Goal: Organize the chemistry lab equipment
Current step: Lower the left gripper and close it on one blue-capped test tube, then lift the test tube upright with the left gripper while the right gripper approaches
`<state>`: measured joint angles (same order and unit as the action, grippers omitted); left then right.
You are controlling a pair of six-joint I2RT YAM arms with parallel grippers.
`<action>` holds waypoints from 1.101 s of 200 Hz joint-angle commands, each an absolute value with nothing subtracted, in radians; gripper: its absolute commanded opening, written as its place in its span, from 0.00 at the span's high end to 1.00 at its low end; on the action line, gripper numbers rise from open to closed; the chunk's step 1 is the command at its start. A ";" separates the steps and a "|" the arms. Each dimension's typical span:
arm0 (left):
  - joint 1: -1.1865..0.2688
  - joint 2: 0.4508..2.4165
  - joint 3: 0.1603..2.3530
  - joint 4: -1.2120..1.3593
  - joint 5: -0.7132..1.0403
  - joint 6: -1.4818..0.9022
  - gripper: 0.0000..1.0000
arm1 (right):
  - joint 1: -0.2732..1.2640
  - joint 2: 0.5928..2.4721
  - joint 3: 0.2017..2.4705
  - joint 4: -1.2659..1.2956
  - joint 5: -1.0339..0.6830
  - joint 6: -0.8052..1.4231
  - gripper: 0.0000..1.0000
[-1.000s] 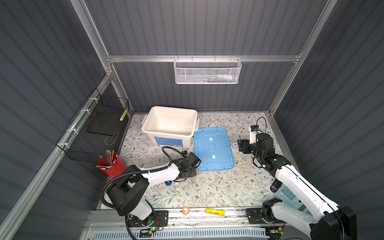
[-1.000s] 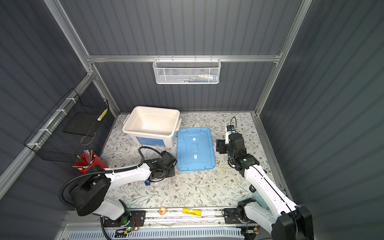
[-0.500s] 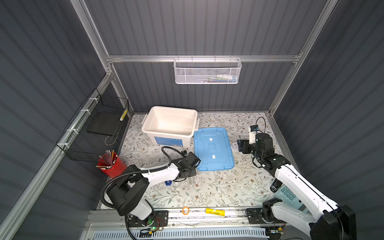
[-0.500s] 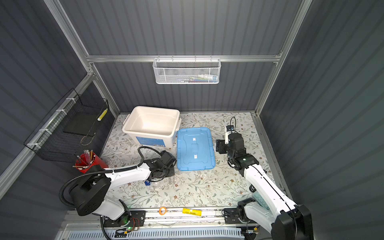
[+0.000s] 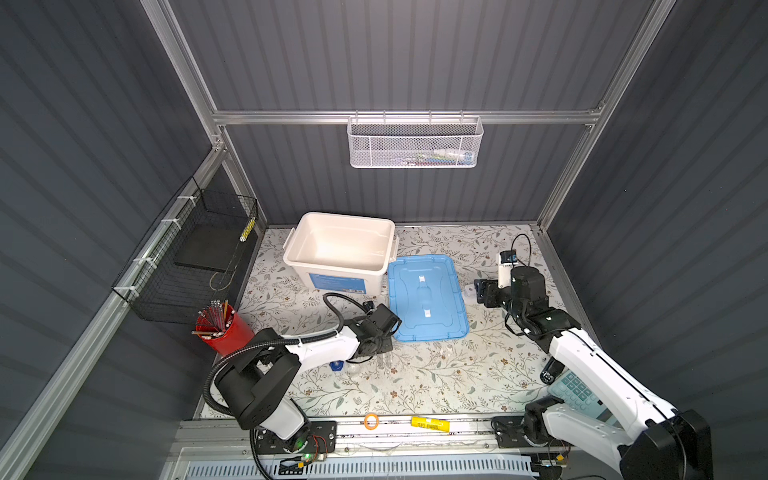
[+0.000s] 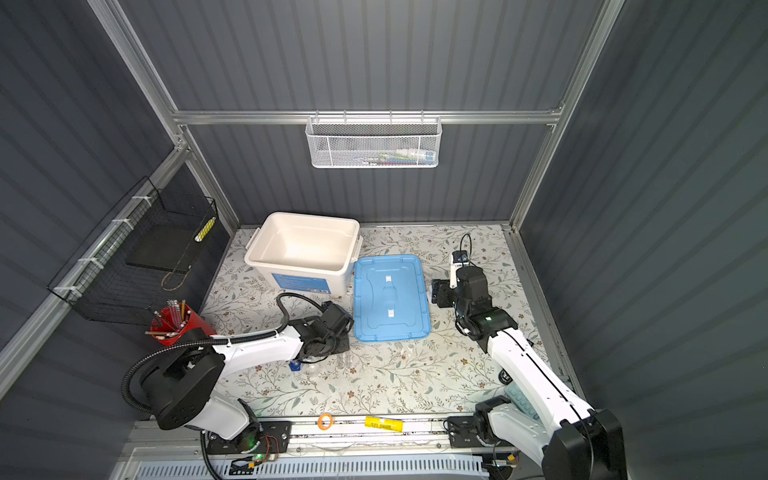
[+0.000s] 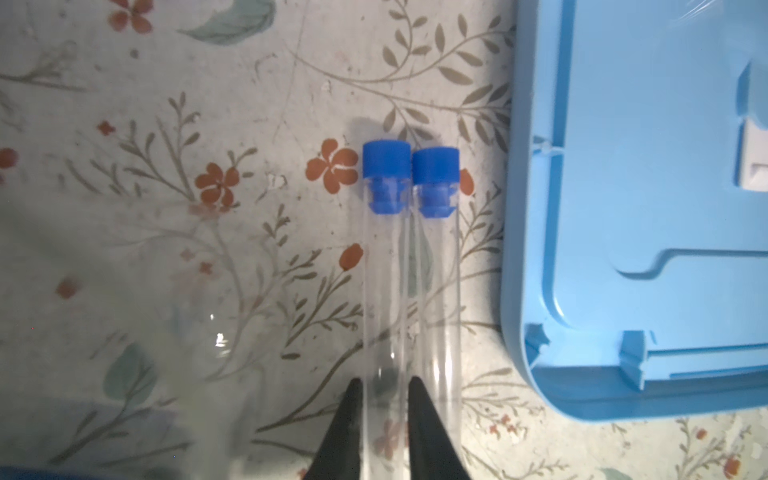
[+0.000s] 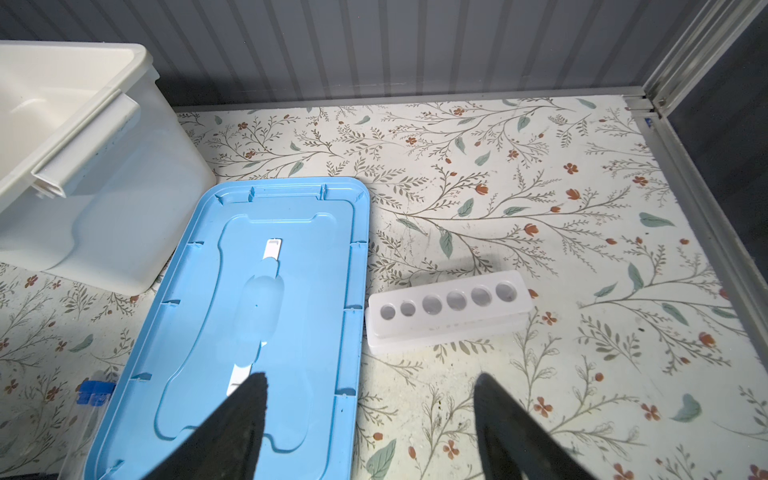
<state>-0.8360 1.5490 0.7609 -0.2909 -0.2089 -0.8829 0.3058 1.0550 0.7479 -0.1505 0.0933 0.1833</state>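
Observation:
Two blue-capped tubes (image 7: 384,266) lie side by side on the floral table, close to the blue lid (image 7: 644,208). My left gripper (image 7: 384,384) is closing on the one farther from the lid, a black finger on each side of its clear body. In both top views this gripper (image 5: 376,347) is low over the tubes (image 5: 386,359). A round flask (image 5: 353,368) and the cylinder's blue base (image 5: 336,365) lie beside it. My right gripper (image 8: 370,382) is open and empty over the lid's edge, with the white holed rack (image 8: 449,309) just ahead. A small clear vessel (image 5: 446,353) lies in front of the lid.
An open white bin (image 5: 338,267) stands to the left of the blue lid (image 5: 428,299). The red cup of sticks (image 5: 224,334) is at the left, and the calculator (image 5: 577,390) lies under my right arm. A black wire basket (image 5: 187,266) hangs on the left wall and a white mesh basket (image 5: 415,143) on the back wall.

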 commanded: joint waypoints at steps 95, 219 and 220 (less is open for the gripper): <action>-0.828 1.593 0.778 -0.355 -0.208 -0.838 0.93 | 0.308 1.063 0.759 -0.159 0.090 0.196 0.22; -0.829 1.353 0.809 -0.466 -0.179 -0.582 0.95 | 0.308 1.064 0.852 -0.234 -0.005 0.163 0.21; -0.829 1.348 0.809 -0.464 -0.179 -0.579 0.95 | 0.308 1.065 0.853 -0.236 -0.009 0.163 0.21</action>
